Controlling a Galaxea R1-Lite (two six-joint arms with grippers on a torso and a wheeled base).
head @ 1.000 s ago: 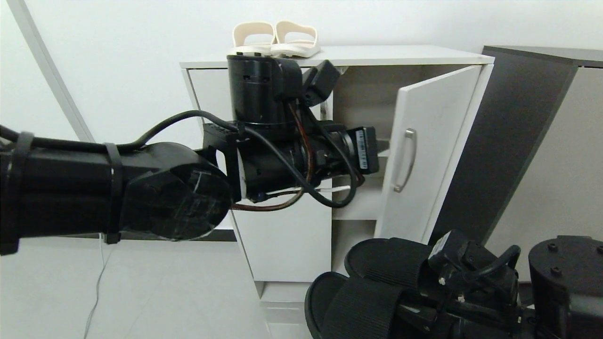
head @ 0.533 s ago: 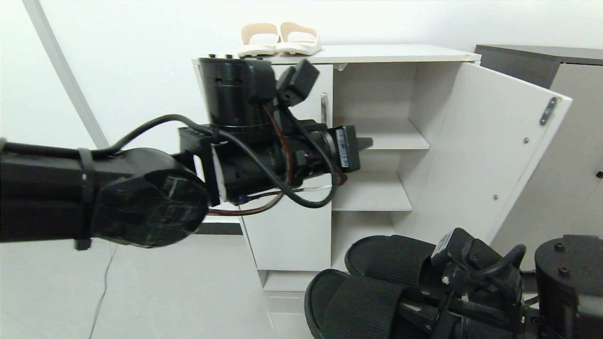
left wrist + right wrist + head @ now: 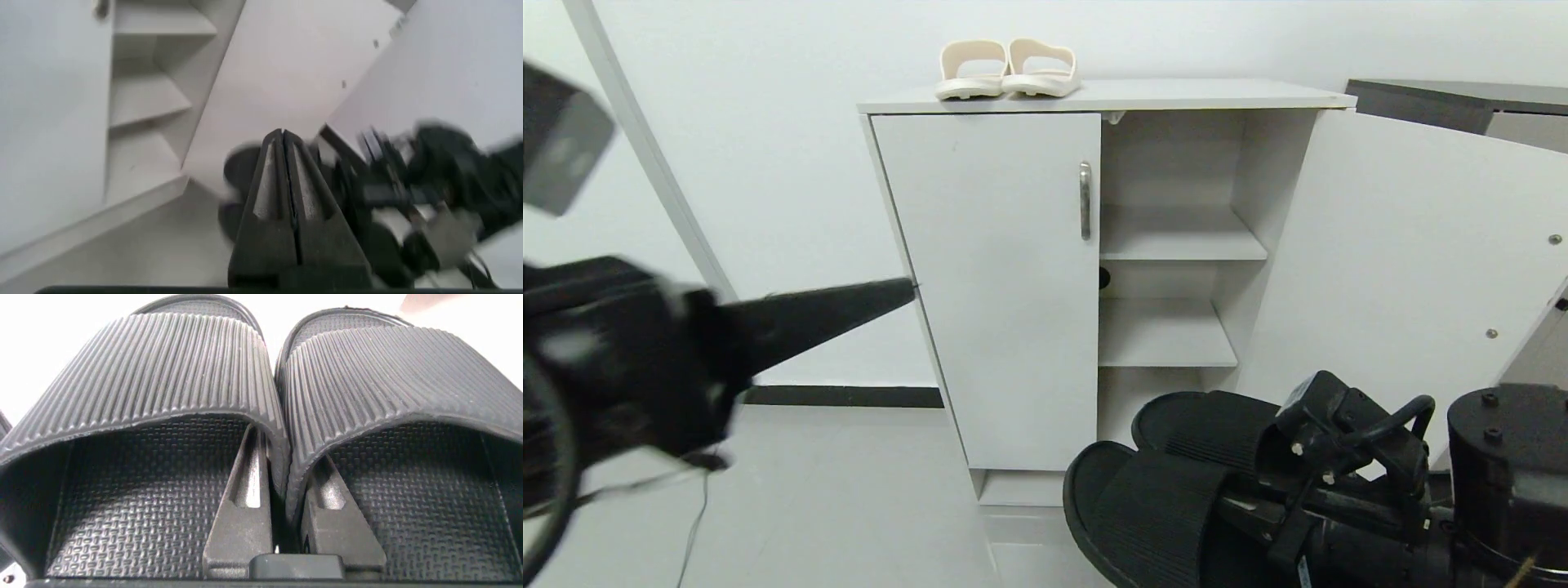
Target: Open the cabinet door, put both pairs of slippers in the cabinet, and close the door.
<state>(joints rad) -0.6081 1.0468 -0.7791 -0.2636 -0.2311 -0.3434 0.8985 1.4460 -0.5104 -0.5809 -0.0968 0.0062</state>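
Door step done: right door (image 3: 1405, 261) of white laminate two-door cabinet (image 3: 1176, 94) stands wide, shelves (image 3: 1168, 335) exposed; left door shut. Pair of black rubber slippers with ribbed straps (image 3: 1168, 490) low before open half, none shelved yet. Right gripper (image 3: 286, 469) clamped on their touching inner edges, one finger inside each. Pair of cream slide slippers (image 3: 1007, 69) on cabinet top. Left gripper (image 3: 283, 163) left of cabinet, fingers pressed together, empty. Remaining: shelve both pairs, close door.
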